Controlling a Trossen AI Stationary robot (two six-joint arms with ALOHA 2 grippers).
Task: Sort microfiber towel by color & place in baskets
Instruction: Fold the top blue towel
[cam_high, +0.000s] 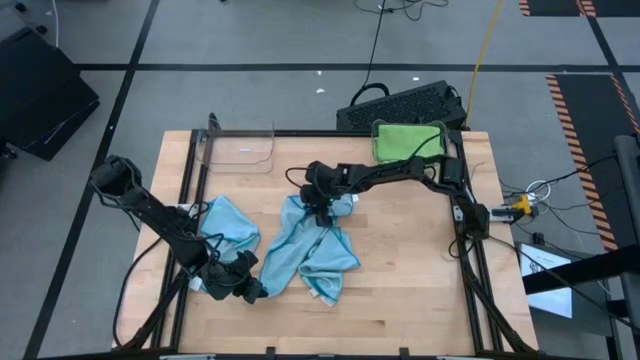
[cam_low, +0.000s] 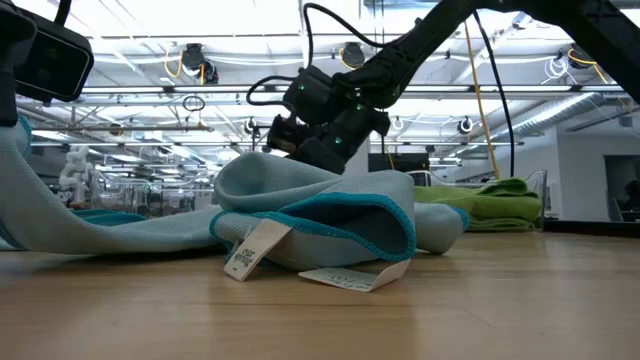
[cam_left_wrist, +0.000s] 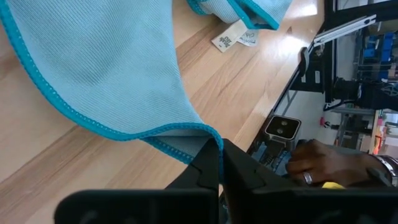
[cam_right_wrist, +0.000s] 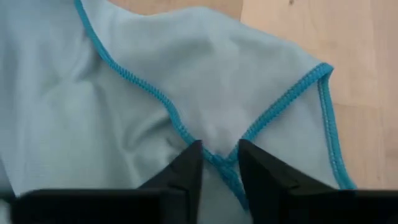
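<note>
Blue towel (cam_right_wrist: 155, 81) hem lies between right gripper (cam_right_wrist: 219, 163) fingertips.

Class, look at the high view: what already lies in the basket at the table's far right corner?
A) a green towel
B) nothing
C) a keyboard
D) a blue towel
A: a green towel fills the far right basket, while the blue towels lie out on the table.

Wooden table (cam_high: 400, 290) bearing blue towels (cam_high: 310, 250)
</note>
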